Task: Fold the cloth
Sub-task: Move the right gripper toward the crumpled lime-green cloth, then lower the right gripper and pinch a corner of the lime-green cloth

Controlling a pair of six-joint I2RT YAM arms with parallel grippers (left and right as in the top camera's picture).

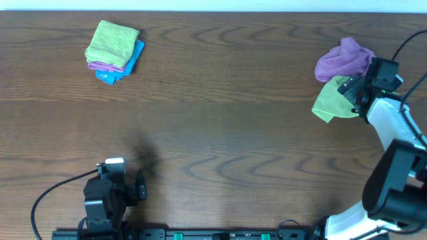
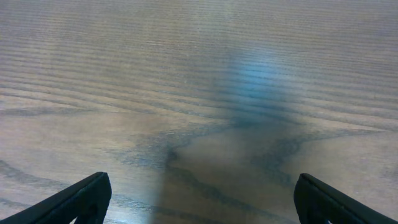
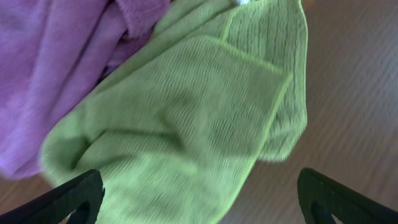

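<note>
green cloth crumpled, touching purple cloth — right pincer apart above it, left pincer apart

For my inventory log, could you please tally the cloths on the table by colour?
Green cloths: 2
Purple cloths: 2
Blue cloths: 1
Total: 5

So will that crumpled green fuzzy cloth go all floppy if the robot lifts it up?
Probably floppy: the crumpled green microfibre cloth lies in soft folds, so it would likely droop. It looks thin, so probably light. It touches the crumpled purple cloth, which might drag along.
</note>
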